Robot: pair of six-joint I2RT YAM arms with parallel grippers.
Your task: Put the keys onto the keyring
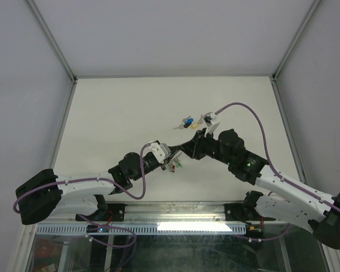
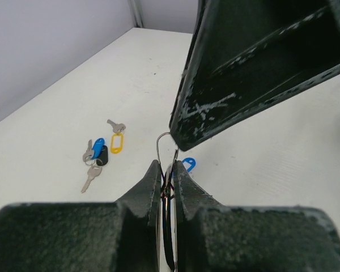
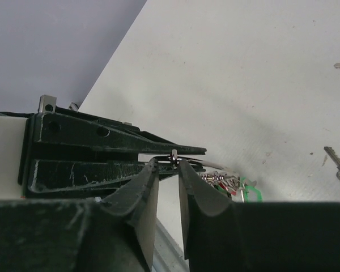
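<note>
My left gripper (image 2: 169, 167) is shut on the keyring (image 2: 165, 146), a thin silver wire ring standing edge-on between its pads. The ring's bunch of green- and red-headed keys (image 3: 241, 184) hangs below it. My right gripper (image 3: 167, 164) meets the left one tip to tip above the table. Its jaws stand a narrow gap apart, with the ring's edge (image 3: 174, 157) between the tips. On the table beyond lie the loose keys: a yellow-headed one (image 2: 117, 141), a blue-headed one (image 2: 97, 148) and a black-headed one (image 2: 90, 178). From above, both grippers (image 1: 181, 152) are near the table's middle.
A small blue tag (image 2: 188, 164) lies on the table just under the ring. One more silver key (image 2: 114, 126) lies behind the yellow one. Grey walls (image 1: 22, 85) close the white table (image 1: 119, 107) on three sides.
</note>
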